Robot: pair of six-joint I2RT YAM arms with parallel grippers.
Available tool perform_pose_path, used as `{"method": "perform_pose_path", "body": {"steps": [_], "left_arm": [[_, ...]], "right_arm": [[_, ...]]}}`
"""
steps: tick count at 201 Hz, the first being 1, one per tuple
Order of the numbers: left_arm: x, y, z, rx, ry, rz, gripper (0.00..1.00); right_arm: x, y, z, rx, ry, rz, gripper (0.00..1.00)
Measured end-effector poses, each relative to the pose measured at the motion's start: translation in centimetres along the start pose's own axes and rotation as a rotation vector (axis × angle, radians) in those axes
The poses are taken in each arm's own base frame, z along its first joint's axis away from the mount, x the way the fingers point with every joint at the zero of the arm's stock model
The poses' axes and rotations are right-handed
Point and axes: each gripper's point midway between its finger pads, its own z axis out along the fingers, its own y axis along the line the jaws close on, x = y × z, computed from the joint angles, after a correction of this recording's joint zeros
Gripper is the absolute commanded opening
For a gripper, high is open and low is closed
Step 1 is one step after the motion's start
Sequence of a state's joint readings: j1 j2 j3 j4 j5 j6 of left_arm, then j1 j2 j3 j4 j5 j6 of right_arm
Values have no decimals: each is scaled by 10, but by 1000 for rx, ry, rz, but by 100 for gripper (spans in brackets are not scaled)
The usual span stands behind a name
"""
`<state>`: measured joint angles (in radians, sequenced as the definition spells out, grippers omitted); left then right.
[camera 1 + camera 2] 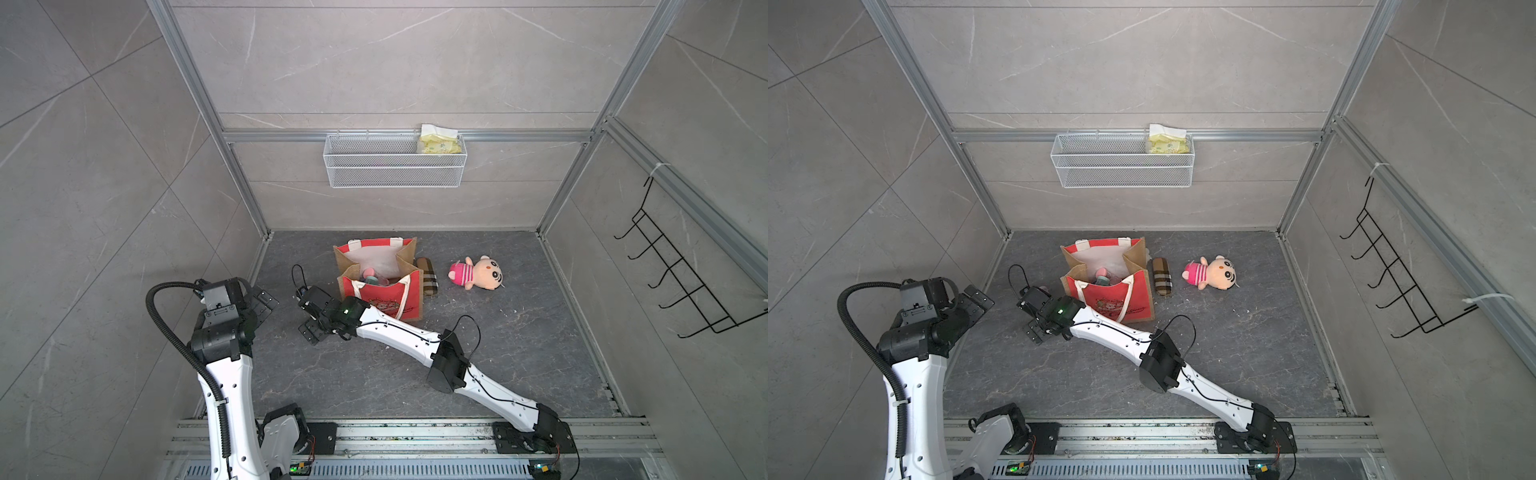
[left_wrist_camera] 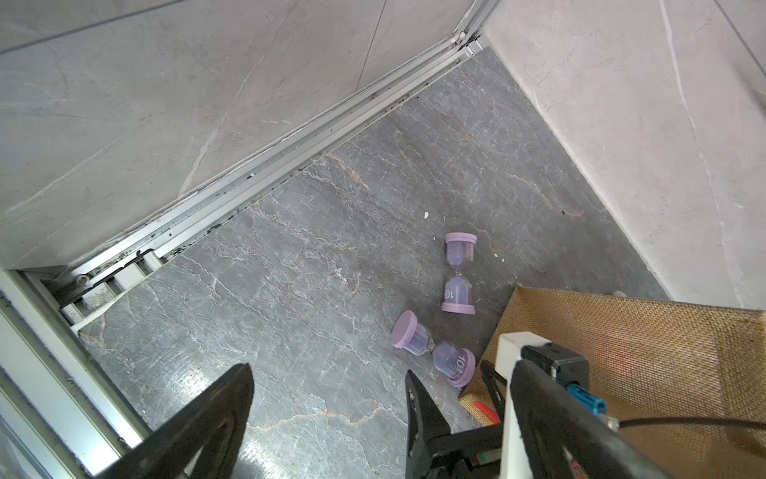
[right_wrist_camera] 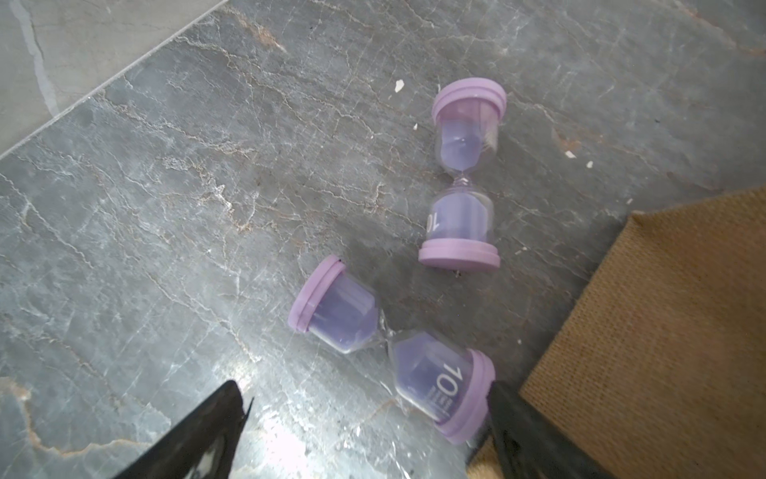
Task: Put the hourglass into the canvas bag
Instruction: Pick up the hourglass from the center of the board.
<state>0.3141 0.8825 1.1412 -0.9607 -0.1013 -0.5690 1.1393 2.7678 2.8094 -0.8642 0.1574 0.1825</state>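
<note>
Hourglass (image 3: 391, 351) of purple plastic lying just beside red-and-tan canvas bag (image 1: 392, 293). Right claw (image 3: 367, 390) and left claw (image 2: 327, 370) both spread apart, empty.

Two purple hourglasses (image 3: 462, 215) (image 3: 344, 315); one canvas bag (image 1: 386, 297); one plaid roll (image 1: 428, 278); one plush doll (image 1: 478, 272); one wire basket (image 1: 395, 174); one yellow packet (image 1: 440, 143).
</note>
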Motion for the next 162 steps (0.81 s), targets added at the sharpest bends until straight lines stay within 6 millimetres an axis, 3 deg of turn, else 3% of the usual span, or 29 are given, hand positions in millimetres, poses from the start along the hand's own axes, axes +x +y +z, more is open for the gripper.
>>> {"method": "perform_pose_path", "body": {"steps": [96, 162], "left_arm": [[6, -2, 5, 23, 18, -26, 100], [8, -2, 8, 25, 23, -30, 100]], "right_arm": [[16, -2, 30, 18, 16, -66, 98], [47, -1, 40, 32, 109, -134, 84]]}}
